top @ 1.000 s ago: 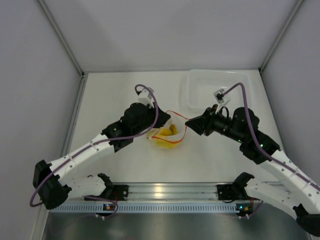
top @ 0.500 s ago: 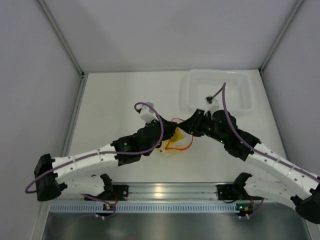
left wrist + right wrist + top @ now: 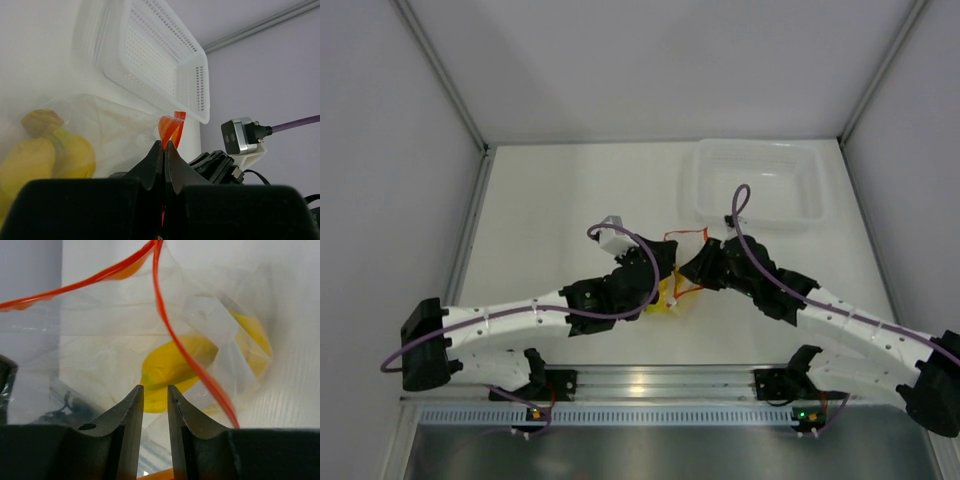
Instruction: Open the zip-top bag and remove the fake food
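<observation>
The zip-top bag (image 3: 672, 292) lies at mid-table between both grippers, its orange-red zipper strip (image 3: 688, 237) looping open. My left gripper (image 3: 663, 268) is shut on that strip (image 3: 170, 127), which sticks up from the closed fingertips (image 3: 164, 145). The yellow fake food (image 3: 55, 155) shows inside the clear bag (image 3: 125, 125) to the left. My right gripper (image 3: 696, 268) faces the bag mouth. Its fingers (image 3: 155, 390) stand a narrow gap apart with clear film (image 3: 100, 340) between them. Yellow food (image 3: 175, 365) lies just beyond, with the strip (image 3: 190, 365) crossing in front.
A rigid clear tray (image 3: 760, 146) stands at the back right, also seen behind the bag in the left wrist view (image 3: 165, 65). Grey walls close in the left, right and back. A metal rail (image 3: 660, 380) runs along the near edge.
Both grippers have moved toward each other and toward the near edge, and the bag has bunched up between them. The zipper loop has become narrower.
</observation>
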